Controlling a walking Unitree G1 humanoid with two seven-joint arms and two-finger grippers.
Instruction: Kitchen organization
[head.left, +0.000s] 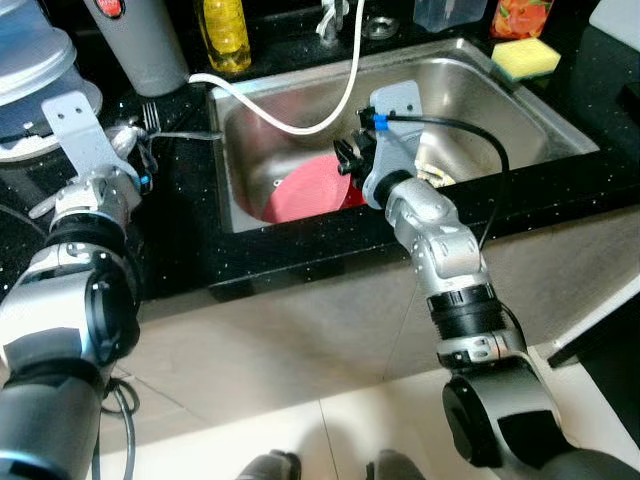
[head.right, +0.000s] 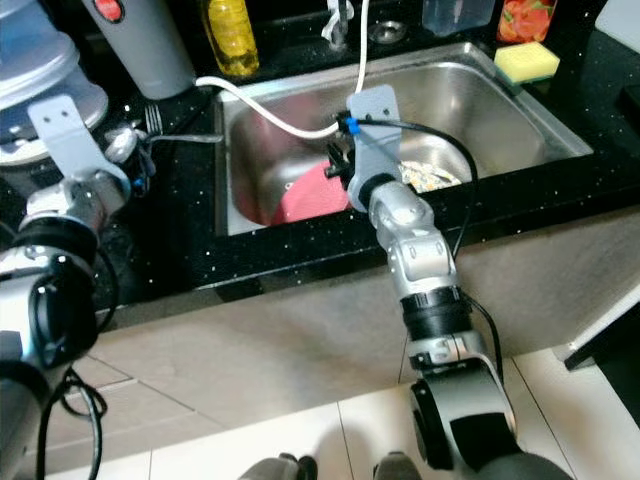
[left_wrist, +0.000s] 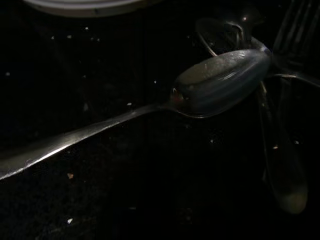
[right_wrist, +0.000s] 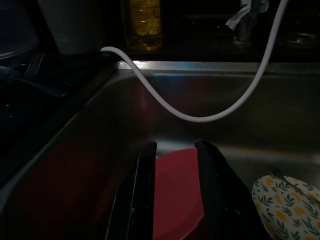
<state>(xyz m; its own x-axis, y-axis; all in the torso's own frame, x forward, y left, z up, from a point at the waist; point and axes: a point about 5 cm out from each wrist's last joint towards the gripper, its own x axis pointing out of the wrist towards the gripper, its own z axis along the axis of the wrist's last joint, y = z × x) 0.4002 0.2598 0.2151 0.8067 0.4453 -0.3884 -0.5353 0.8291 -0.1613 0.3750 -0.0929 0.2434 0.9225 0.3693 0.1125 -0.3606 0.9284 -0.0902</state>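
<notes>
the right gripper (right_wrist: 175, 150) hangs open over the red plate (right_wrist: 176, 192) in the sink (head.left: 520, 110); the left gripper (head.left: 135, 150) hovers by a spoon (left_wrist: 220, 82) on the worktop (head.left: 180, 230).

Steel sink (head.left: 540, 120) set in a black counter (head.left: 180, 240), red plate (head.left: 310, 188) lying inside, right gripper (head.left: 347, 160) over its edge, white hose (head.left: 300, 120) draped across, yellow sponge (head.left: 526, 58) behind (beside a bottle (head.left: 225, 32)), left gripper (head.left: 135, 140) beside a fork (head.left: 165, 125)

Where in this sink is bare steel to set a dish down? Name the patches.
Bare steel lies along the sink right wall and back, between the white hose and the yellow sponge. The front left is crowded: the red plate, the right gripper open over it, and a floral dish beside.
</notes>
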